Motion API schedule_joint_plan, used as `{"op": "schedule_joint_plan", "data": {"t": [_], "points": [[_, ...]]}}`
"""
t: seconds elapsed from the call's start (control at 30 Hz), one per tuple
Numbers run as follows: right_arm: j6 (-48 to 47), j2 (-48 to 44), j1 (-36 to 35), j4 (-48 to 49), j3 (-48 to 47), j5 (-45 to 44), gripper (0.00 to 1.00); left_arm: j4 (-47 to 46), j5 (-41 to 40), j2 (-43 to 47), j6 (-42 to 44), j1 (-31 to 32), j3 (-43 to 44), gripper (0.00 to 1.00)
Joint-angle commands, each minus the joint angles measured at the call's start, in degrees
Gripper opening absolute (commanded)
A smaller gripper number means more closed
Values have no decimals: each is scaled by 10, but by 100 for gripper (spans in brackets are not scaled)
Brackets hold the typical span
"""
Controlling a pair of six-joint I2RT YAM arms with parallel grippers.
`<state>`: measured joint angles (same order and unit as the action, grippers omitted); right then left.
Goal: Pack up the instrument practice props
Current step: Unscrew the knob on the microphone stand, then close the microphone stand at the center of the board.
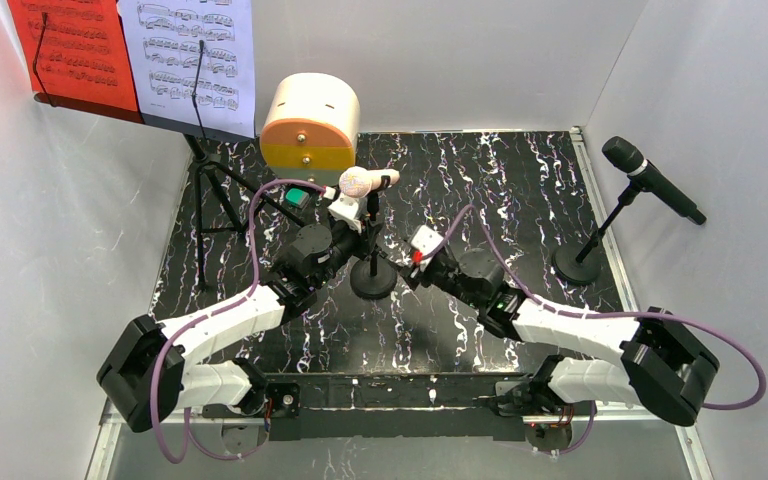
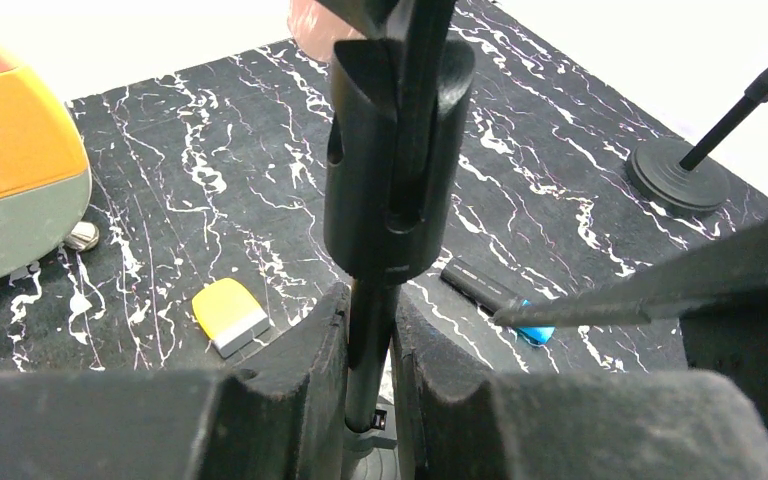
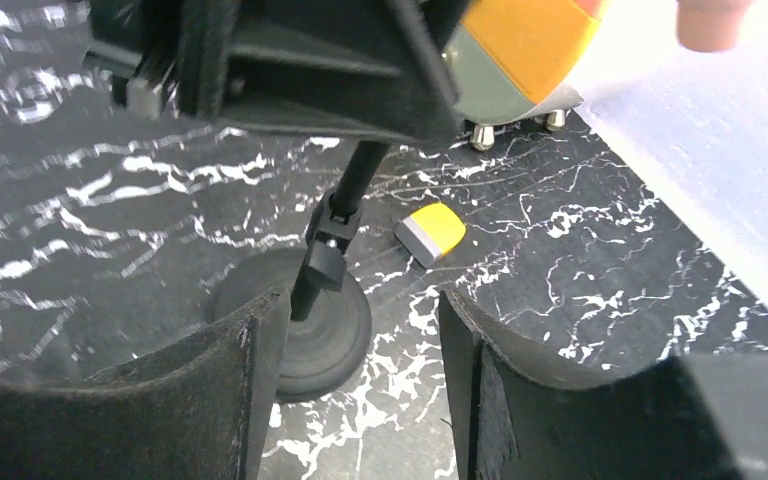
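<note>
A cream microphone [image 1: 363,182] sits in the clip [image 2: 397,150] of a black round-based mic holder [image 1: 373,279] at the table's middle. My left gripper [image 1: 364,226] is shut on that holder's upright rod [image 2: 371,340], just below the clip. My right gripper [image 3: 360,390] is open and empty, raised beside the holder's rod, to its right in the top view [image 1: 412,264]. A black microphone [image 1: 652,180] stands on a second holder [image 1: 577,265] at the right. The black music rack [image 1: 200,150] at the back left holds a red page [image 1: 68,45] and a white page [image 1: 195,50].
A cream and orange rounded case [image 1: 310,125] stands at the back, behind the left gripper. A small yellow and white block [image 2: 228,316] and a black bar with a blue end [image 2: 490,290] lie on the black marbled mat. White walls close in on the left, back and right.
</note>
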<state>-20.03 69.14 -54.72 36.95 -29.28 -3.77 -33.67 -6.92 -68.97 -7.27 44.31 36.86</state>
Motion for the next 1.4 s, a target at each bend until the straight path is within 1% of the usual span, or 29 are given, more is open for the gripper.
{"op": "schedule_joint_plan", "data": {"t": [0.0,0.1,0.2,0.43,0.6,0.8,1.17,1.27,1.37], "points": [[167,-27,32,103,14,74,65,65,38,-26,-4,7,-17,0],[211,-32,46,133,15,76,66,56,51,-26,3,7,-22,0],[242,-39,56,146,7,58,67,40,61,-29,8,7,-29,0],[256,-35,62,180,-38,64,72,22,69,-45,10,7,-34,0],[261,-14,69,187,-79,68,73,12,90,-46,11,8,-39,0],[284,12,76,196,-95,63,73,-3,106,-49,19,7,-47,0],[310,32,88,188,-89,58,68,-38,141,-52,45,12,-63,0],[314,37,92,192,-85,65,63,-47,155,-52,57,16,-68,0],[315,42,95,200,-81,75,55,-53,156,-51,62,18,-71,0]]}}
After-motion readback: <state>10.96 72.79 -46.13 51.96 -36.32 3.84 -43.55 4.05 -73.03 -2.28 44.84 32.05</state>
